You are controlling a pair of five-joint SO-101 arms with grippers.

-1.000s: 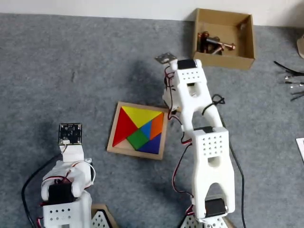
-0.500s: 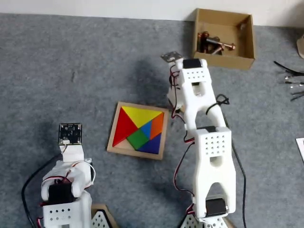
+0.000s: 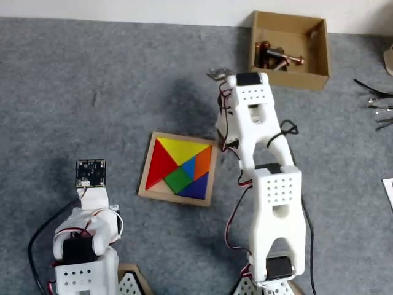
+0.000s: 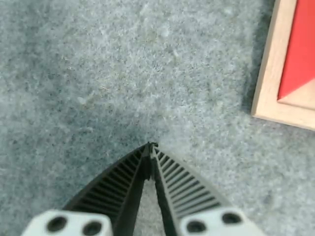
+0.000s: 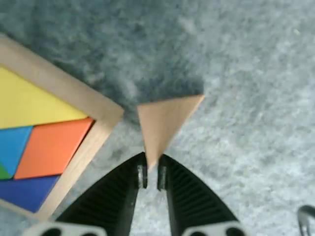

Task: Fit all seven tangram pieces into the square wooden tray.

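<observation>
Beside the tray (image 5: 106, 115) corner, right jaws pinch the tan triangle (image 5: 165, 123) by its tip, arm having drifted slightly off the tray, so its gap (image 3: 153, 182) stays unfilled; left jaws closed, empty, over tabletop (image 4: 98, 73).

Tan tri. pc (image 5: 165, 120) beside mostly-filled tray (image 5: 59, 78)

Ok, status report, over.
Left gripper shut over carpet beside tray. Right gripper shut on tan triangle, off tray corner. Bare gap by red piece.
</observation>
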